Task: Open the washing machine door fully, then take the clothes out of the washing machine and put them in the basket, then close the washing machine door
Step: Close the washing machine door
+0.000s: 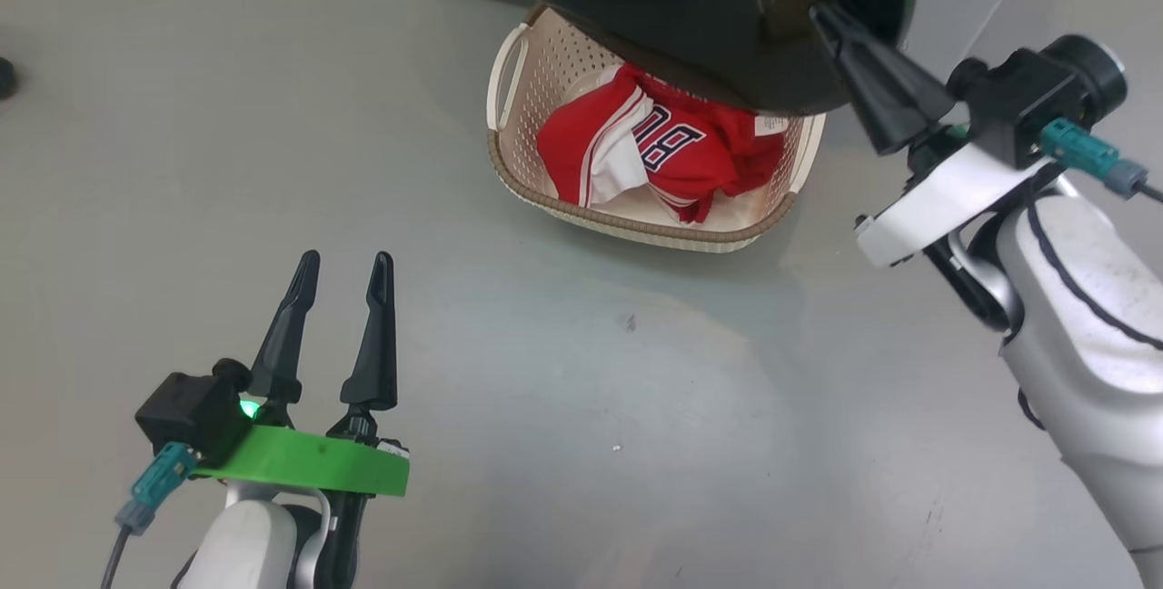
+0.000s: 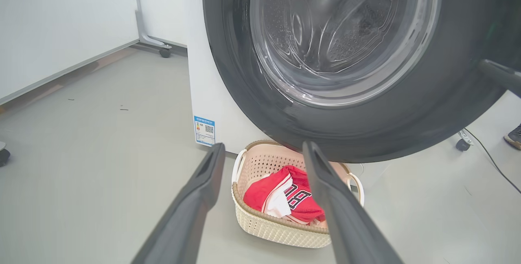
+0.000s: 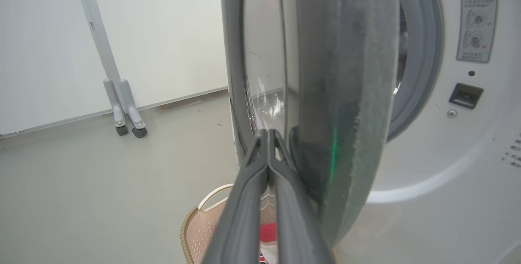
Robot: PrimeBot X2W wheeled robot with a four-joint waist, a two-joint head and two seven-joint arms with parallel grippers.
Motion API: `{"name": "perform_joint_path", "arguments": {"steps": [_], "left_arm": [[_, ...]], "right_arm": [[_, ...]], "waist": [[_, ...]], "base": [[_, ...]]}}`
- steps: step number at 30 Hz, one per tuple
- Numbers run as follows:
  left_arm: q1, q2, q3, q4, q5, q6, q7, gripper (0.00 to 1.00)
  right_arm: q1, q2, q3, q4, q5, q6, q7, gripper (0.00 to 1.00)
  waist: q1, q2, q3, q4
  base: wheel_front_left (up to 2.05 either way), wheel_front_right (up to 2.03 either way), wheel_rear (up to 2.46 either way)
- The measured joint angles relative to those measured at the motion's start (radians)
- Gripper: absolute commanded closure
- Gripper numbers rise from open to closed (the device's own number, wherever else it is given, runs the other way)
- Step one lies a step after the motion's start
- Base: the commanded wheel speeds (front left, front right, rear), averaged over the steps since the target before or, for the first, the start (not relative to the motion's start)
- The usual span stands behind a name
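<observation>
The washing machine door (image 1: pixel 709 25) stands partly swung out over the basket (image 1: pixel 545 198), its black rim and clear glass (image 2: pixel 342 40) facing my left wrist view. Red clothes (image 1: pixel 663 148) with dark letters lie in the cream basket (image 2: pixel 276 227). My right gripper (image 1: pixel 820 14) is shut with nothing in it, its tips against the door's rim at the right edge. In the right wrist view the right gripper (image 3: pixel 267 132) lies along the door (image 3: pixel 338 93), seen edge-on, with the basket (image 3: pixel 191 223) below. My left gripper (image 1: pixel 345 260) hangs open over bare floor, well short of the basket.
The white washing machine (image 2: pixel 203 93) shows its grey gasket (image 3: pixel 423 64) and latch socket (image 3: pixel 466 95). A wheeled panel stand (image 3: pixel 126 121) is at the left wall. A cable (image 2: pixel 492 162) and a person's shoe (image 2: pixel 513 135) lie right of the machine.
</observation>
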Motion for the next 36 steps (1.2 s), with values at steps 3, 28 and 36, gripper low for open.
{"name": "perform_joint_path", "arguments": {"steps": [3,28,36], "left_arm": [[-0.009,-0.002,-0.005,-0.002,0.000,0.000,0.000,0.00],[-0.080,-0.015,-0.079,-0.020,-0.083,0.000,0.000,0.00],[-0.091,-0.017,-0.089,-0.021,-0.117,0.000,0.000,0.00]], "right_arm": [[-0.029,-0.009,-0.016,0.012,0.008,0.000,0.000,1.00],[-0.326,-0.132,-0.111,0.079,0.021,0.000,0.043,1.00],[-0.411,-0.152,-0.143,0.113,0.020,0.000,0.052,1.00]], "waist": [[0.0000,0.0000,0.019,0.003],[0.0000,0.0000,0.184,0.059],[0.0001,0.0000,0.219,0.086]], "base": [[0.00,0.00,0.00],[0.00,0.00,0.00],[0.00,0.00,0.00]]}}
